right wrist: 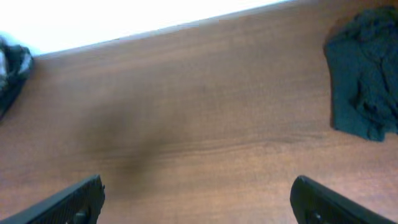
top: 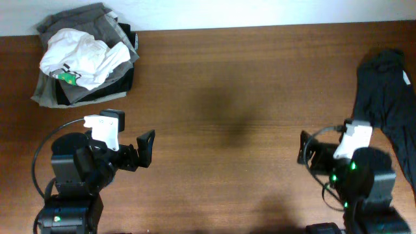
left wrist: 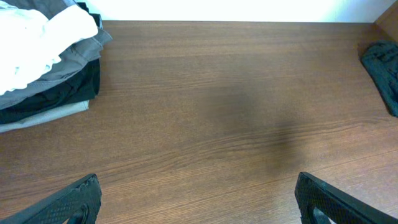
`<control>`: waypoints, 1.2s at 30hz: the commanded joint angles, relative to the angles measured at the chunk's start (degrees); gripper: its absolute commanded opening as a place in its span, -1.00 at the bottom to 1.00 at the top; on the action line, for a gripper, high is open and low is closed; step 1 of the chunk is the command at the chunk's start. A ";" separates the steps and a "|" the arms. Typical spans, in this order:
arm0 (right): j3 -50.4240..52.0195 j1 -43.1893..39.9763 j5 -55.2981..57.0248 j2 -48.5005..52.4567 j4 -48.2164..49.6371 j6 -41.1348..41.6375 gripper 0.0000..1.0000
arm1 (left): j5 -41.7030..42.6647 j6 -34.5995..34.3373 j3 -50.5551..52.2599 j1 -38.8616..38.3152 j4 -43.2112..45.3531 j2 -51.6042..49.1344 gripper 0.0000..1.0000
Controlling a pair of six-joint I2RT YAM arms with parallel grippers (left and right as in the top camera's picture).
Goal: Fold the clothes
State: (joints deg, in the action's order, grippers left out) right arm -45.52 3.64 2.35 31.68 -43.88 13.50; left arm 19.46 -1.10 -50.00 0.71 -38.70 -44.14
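Note:
A stack of folded grey and black clothes (top: 81, 88) sits at the far left with a crumpled white garment (top: 81, 55) on top; it also shows in the left wrist view (left wrist: 43, 68). A dark unfolded garment (top: 390, 97) lies rumpled at the right edge and shows in the right wrist view (right wrist: 364, 74) and the left wrist view (left wrist: 382, 68). My left gripper (top: 146, 149) (left wrist: 199, 202) is open and empty over bare wood near the front left. My right gripper (top: 304, 148) (right wrist: 198, 202) is open and empty near the front right, left of the dark garment.
The brown wooden table (top: 227, 97) runs to a white wall at the back. The stack reaches the table's back left corner. The dark garment runs along the right edge beside my right arm.

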 commanded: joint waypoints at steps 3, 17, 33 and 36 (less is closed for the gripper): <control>17.57 0.42 -1.90 -13.03 13.53 0.33 0.97 | -0.37 0.28 0.31 -0.28 0.00 0.00 0.98; 44.98 0.09 -2.14 -31.50 46.31 0.50 0.97 | -0.37 0.31 0.31 -0.28 0.00 0.00 0.98; 45.20 -3.72 -2.10 -31.50 39.30 0.50 0.97 | -0.37 0.28 0.31 -0.28 0.00 0.00 0.98; 45.20 -3.72 -2.10 -31.47 39.30 0.48 0.97 | -0.37 0.28 0.31 -0.28 -0.02 0.00 0.98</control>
State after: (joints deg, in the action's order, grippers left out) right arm -0.73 0.38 -0.45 0.84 -4.43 13.52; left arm 19.46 -1.10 -49.84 0.71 -38.74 -44.25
